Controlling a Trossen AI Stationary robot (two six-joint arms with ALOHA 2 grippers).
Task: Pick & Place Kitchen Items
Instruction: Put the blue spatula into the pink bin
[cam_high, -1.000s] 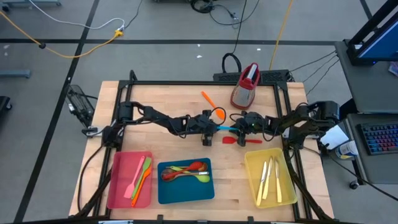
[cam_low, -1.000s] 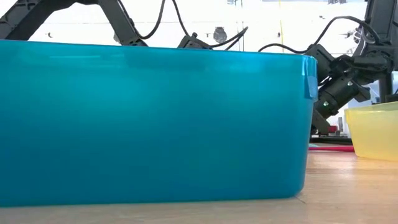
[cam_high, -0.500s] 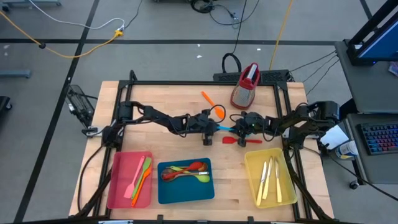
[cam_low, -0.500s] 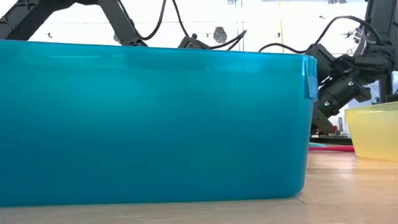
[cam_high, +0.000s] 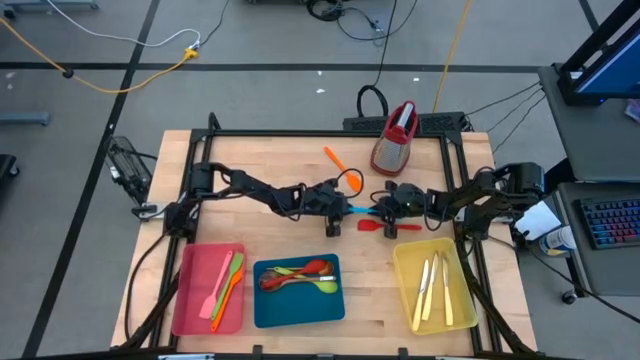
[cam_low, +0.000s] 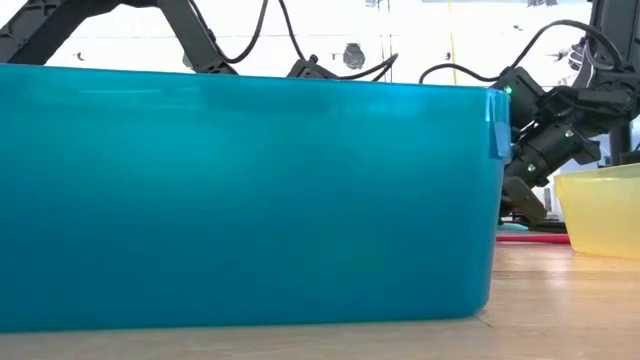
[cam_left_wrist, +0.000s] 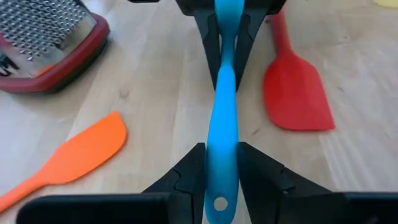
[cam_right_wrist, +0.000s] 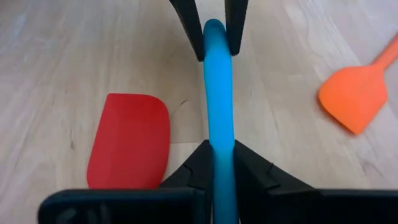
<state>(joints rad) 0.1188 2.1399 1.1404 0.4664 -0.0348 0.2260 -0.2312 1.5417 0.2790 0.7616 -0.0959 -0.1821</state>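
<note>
Slim blue silicone spatula (cam_left_wrist: 222, 118) held level above the wooden table (cam_high: 270, 165) at mid-table, left pincer (cam_left_wrist: 222, 163) clamped on one end, right pincer (cam_right_wrist: 217, 165) clamped on the other, flat red spatula (cam_right_wrist: 129, 138) lying just beside on the table

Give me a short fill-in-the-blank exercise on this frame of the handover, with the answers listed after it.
1. Both the left gripper and the right gripper are shut on the ____ spatula.
2. The knives lie in the ____ tray.
3. Beside the right gripper a ____ spatula lies flat on the table.

Answers: blue; yellow; red
</note>
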